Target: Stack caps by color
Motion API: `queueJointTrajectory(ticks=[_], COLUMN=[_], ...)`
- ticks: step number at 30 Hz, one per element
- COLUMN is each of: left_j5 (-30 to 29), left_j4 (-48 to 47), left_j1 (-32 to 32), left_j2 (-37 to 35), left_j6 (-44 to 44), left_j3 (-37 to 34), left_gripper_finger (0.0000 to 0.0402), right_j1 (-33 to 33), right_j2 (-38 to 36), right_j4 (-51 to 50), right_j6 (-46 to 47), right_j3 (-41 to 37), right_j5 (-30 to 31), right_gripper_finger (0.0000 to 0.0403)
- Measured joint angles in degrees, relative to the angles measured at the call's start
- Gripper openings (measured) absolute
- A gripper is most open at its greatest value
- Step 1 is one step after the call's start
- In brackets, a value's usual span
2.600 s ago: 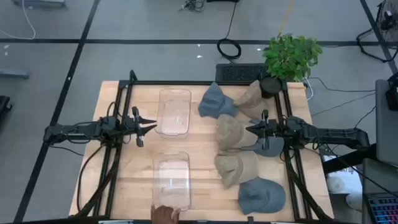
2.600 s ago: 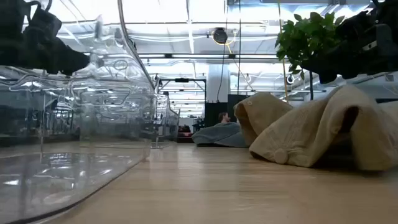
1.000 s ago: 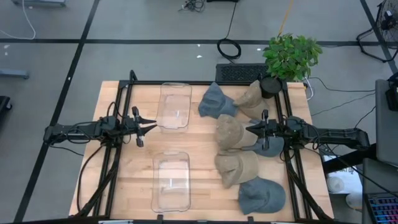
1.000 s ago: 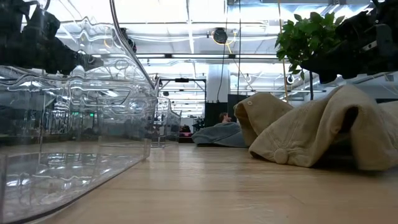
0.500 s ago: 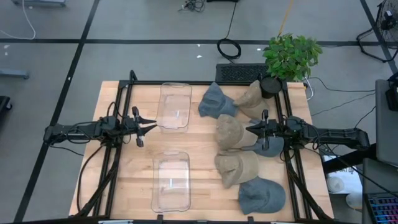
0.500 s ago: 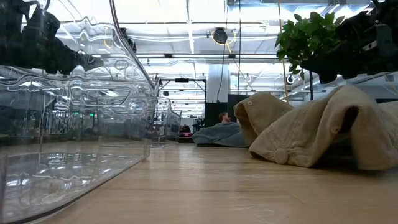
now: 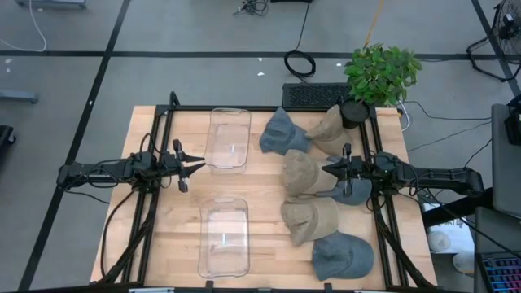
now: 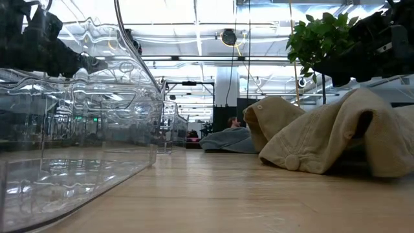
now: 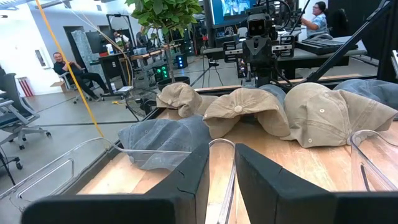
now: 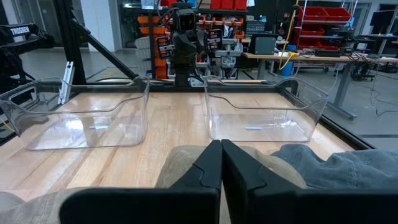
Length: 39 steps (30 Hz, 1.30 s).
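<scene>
The right gripper (image 7: 332, 171), jaws closed and empty, hovers over the soft tan fabric cap (image 7: 299, 172) directly beneath its tips, while the left gripper (image 7: 199, 165), jaws slightly parted on nothing, sits well apart.

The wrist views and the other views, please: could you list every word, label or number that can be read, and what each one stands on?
"TROSSEN": small white lettering, only just legible, on a dark machine part beyond the table, right wrist view.
Monitor behind the table, left wrist view: bright picture, any text too blurred to read.
Caps and clear bins: no lettering visible in any view.
</scene>
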Motion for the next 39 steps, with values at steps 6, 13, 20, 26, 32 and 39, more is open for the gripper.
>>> queueJointTrajectory(ticks=[6, 13, 20, 26, 32, 39], left_j5=[0.0, 0.0, 0.0, 0.0, 0.0, 0.0], left_j4=[0.0, 0.0, 0.0, 0.0, 0.0, 0.0], left_j1=[0.0, 0.0, 0.0, 0.0, 0.0, 0.0], left_j2=[0.0, 0.0, 0.0, 0.0, 0.0, 0.0], left_j6=[0.0, 0.0, 0.0, 0.0, 0.0, 0.0], left_j3=[0.0, 0.0, 0.0, 0.0, 0.0, 0.0], left_gripper_finger=[0.0088, 0.0088, 0.0088, 0.0088, 0.0088, 0.0088], right_j1=[0.0, 0.0, 0.0, 0.0, 0.0, 1.1], right_j2=[0.0, 0.0, 0.0, 0.0, 0.0, 7.1], right_j4=[0.0, 0.1, 3.8, 3.8, 11.2, -2.4], right_j6=[0.0, 6.7, 30.7, 27.2, 24.6, 13.2], right_j3=[0.0, 0.0, 0.0, 0.0, 0.5, 15.6], right_j5=[0.0, -0.3, 0.4, 1.4, 1.3, 1.5], right_gripper_finger=[0.0000, 0.0000, 0.0000, 0.0000, 0.0001, 0.0084])
